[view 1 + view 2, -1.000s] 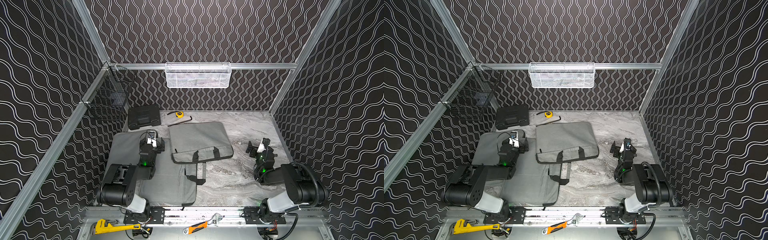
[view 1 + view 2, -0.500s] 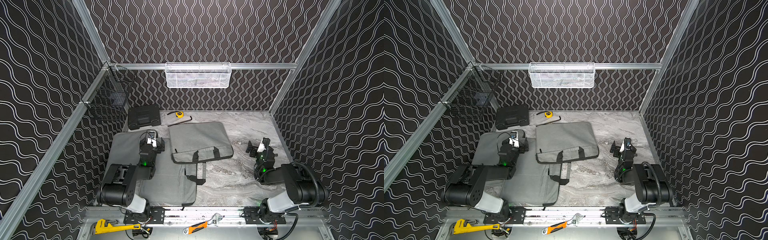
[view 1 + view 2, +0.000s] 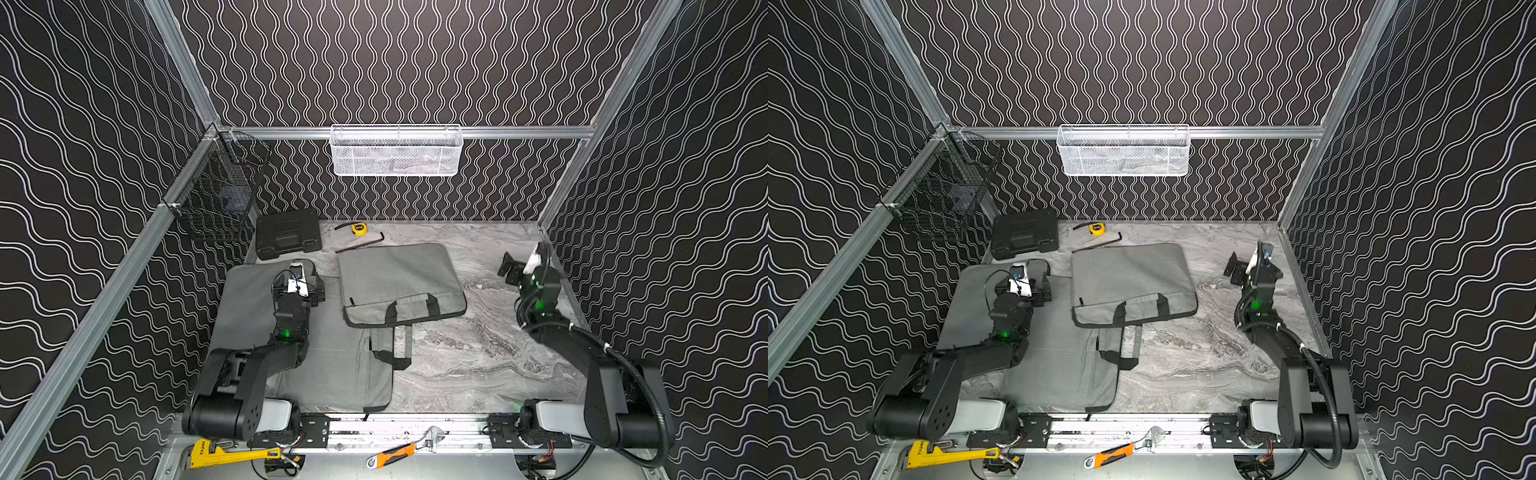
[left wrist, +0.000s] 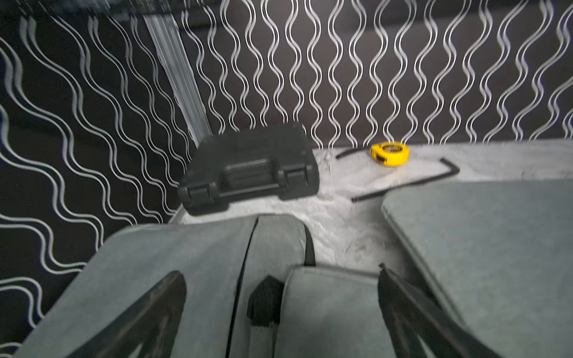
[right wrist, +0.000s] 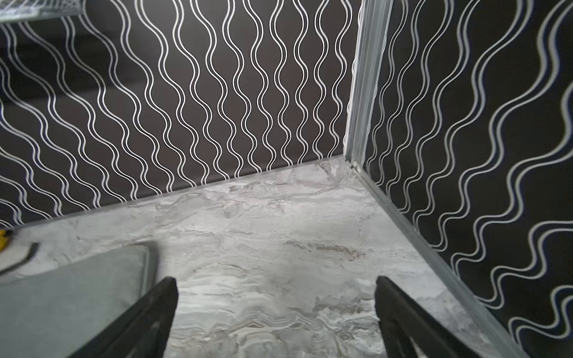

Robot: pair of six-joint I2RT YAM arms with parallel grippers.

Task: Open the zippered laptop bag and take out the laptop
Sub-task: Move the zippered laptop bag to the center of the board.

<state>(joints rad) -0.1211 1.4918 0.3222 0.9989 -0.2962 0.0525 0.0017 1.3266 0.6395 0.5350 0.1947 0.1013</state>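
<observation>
Three grey fabric laptop bags lie flat on the marble table [image 3: 478, 353]. One bag [image 3: 399, 278] [image 3: 1129, 282] sits mid-table with its black-trimmed handles toward the front; its corner shows in the right wrist view [image 5: 77, 288] and its side in the left wrist view [image 4: 480, 241]. The other two bags lie overlapping at the left under my left arm. My left gripper [image 3: 309, 276] [image 3: 1040, 278] [image 4: 279, 272] hangs open low over their far end, holding nothing. My right gripper [image 3: 510, 270] [image 3: 1233, 270] [image 5: 276, 280] stands open over bare table at the right. The laptop is hidden.
A black tool case [image 3: 288, 232], a yellow tape measure [image 3: 359, 228] and a hex key [image 3: 361, 245] lie at the back. A white mesh basket [image 3: 396, 151] hangs on the back wall, a black wire basket [image 3: 220, 199] on the left wall. Wrenches [image 3: 224, 453] [image 3: 399, 451] lie on the front rail.
</observation>
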